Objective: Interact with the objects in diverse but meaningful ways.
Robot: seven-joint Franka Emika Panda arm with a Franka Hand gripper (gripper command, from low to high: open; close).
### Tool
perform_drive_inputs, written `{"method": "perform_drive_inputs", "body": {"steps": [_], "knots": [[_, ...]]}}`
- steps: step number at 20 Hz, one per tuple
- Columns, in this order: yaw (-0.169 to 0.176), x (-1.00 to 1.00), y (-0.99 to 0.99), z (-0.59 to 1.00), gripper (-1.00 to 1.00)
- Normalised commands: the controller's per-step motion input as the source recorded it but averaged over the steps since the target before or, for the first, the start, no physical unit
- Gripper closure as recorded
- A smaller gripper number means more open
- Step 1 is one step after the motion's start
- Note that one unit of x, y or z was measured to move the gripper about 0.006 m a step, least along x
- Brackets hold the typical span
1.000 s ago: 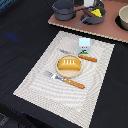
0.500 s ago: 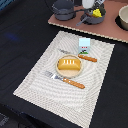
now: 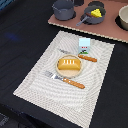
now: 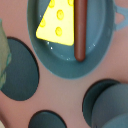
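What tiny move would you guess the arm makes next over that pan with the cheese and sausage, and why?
Probably a short, straight rise away from the sausage. The wrist view looks right down into the frying pan, where the sausage lies beside the cheese wedge, both uncovered. No gripper fingers show in either view, so it likely sits well above and is already on its way up.

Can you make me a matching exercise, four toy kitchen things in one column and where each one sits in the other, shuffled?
Things:
1. bread loaf
2. cheese wedge
3. milk carton
4. fork

Places:
A. in the frying pan, beside the sausage
B. standing at the placemat's far edge
C. on the plate in the placemat's middle
D. lying flat on the placemat, nearer the camera than the plate

Pairs: 1-C, 2-A, 3-B, 4-D
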Motion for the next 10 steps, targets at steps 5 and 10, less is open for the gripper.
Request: {"method": "perform_drive_inputs", "body": {"steps": [5, 10], "knots": [[-0.015, -0.03, -0.81, 0.35, -1.0], [-0.032, 0.03, -0.86, 0.29, -1.0]]}}
